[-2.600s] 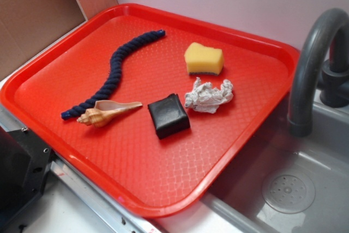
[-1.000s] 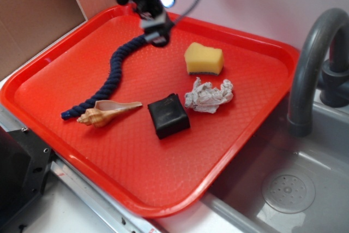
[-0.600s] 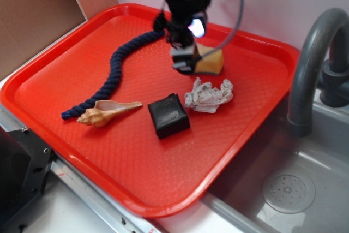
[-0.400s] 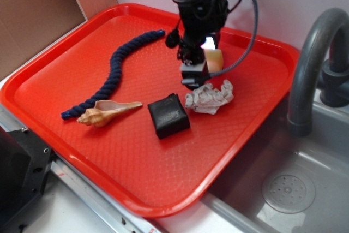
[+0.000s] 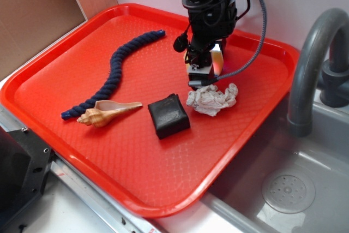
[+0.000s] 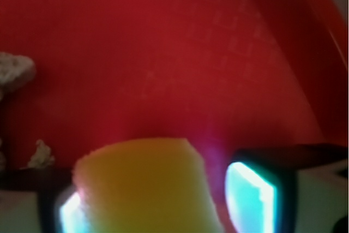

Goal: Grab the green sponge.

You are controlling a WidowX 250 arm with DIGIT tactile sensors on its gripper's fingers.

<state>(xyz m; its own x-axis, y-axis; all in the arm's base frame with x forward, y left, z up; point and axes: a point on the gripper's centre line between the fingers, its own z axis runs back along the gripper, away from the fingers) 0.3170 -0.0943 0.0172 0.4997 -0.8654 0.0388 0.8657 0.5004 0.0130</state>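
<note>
On the tray: the red tray (image 5: 71, 113) carries every loose thing in sight, beside a grey sink (image 5: 305, 189) with a curved tap (image 5: 311, 53).
Sponge: the green sponge (image 5: 217, 61) sits toward the tray's far side; in the exterior view only a pale sliver of it shows past the arm, so its dark scouring face cannot be made out here.
Hand: the hand (image 6: 158, 189) is down over the sponge, its two fingers (image 6: 252, 195) spread apart, one on each side of the yellow foam in the wrist view.
Sponge relative to hand: between the fingers, filling much of the gap; whether either finger touches the foam cannot be told, as the wrist view is blurred and lit by glare.
Why held so: straddling the block with the fingers wide looks like the set-up for a squeeze, judging by the task.
Neighbours: a crumpled paper wad (image 5: 211, 99) lies just beside the hand on the near side, and a black block (image 5: 169, 115) a little further toward the front.
Further off: a blue rope (image 5: 114, 72) and a seashell (image 5: 106, 114) lie well apart to the side, clear of the grasp.
Risk: the paper wad sits close enough that a finger might nudge it.
</note>
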